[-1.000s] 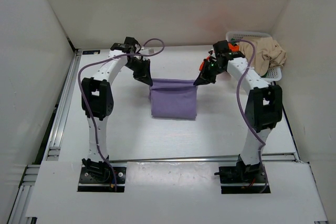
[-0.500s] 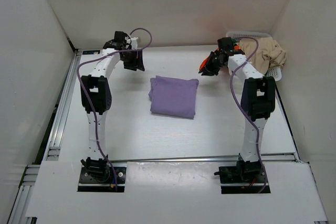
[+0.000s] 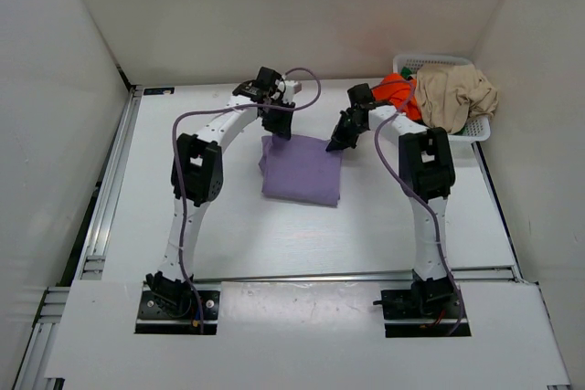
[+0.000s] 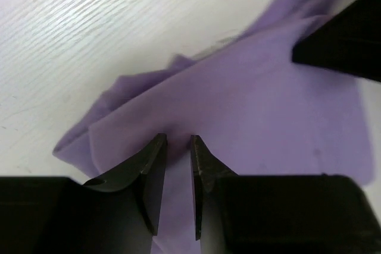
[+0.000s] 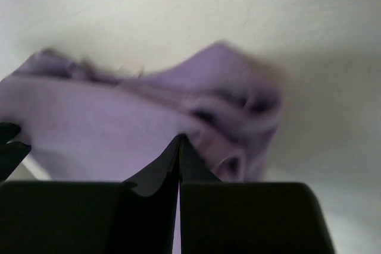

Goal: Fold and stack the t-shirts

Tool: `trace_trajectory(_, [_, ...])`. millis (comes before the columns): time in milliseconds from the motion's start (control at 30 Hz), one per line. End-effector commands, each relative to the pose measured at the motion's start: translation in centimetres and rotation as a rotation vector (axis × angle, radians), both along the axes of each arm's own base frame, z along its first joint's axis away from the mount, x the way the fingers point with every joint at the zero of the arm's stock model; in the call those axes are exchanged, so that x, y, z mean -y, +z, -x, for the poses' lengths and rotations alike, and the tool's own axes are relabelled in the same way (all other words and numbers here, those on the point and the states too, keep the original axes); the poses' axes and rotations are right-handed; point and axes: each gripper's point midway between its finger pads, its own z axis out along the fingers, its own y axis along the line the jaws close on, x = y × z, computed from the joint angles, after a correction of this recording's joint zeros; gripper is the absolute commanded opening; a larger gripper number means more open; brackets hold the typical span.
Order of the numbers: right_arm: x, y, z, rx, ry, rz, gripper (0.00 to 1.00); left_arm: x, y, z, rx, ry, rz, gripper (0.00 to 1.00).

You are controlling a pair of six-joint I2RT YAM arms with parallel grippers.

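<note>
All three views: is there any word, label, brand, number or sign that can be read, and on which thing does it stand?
None: no text or sign can be read in any view.
The lavender t-shirt, the beige t-shirt, the orange-red t-shirt and the white basket show no print.
Any finer marking would be too small to read here.

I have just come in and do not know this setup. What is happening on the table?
Two robot arms work on a folded lavender t-shirt lying on the table. The left gripper, jaws slightly apart, and the right gripper, shut, are both at its far edge; whether either pinches cloth is unclear. A beige t-shirt and an orange-red t-shirt sit in the white basket at the far right.
</note>
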Motion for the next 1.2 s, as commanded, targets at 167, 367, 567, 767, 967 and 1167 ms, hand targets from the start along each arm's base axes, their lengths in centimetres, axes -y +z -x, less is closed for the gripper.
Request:
trace_trajectory(167, [0.5, -0.9, -4.0, 0.031, -0.095, 0.043, 0.0, -5.1, -2.4, -5.4, 0.037, 0.137, -0.063, 0.4])
trace_trajectory(367, [-0.1, 0.5, -4.4, 0.049, -0.081, 0.008, 0.0, -5.3, 1.1, -6.3, 0.111, 0.148, -0.031, 0.59])
trace_trajectory(567, [0.3, 7.1, -3.6, 0.176, -0.036, -0.006, 0.01, -6.5, 7.7, -4.6, 0.201, 0.174, -0.024, 0.76])
trace_trajectory(767, [1.5, 10.2, 2.3, 0.218, 0.049, 0.055, 0.02, -8.8, 3.9, 1.0, 0.051, 0.177, -0.107, 0.8])
trace_trajectory(967, [2.7, 11.2, 7.3, 0.208, 0.085, 0.059, 0.05, -9.4, -1.9, 4.1, -0.214, 0.137, -0.068, 0.83])
trace_trajectory(1167, [4.8, 8.8, 11.1, 0.16, 0.096, 0.126, 0.06, -9.0, -4.3, 4.6, -0.272, 0.124, -0.06, 0.83])
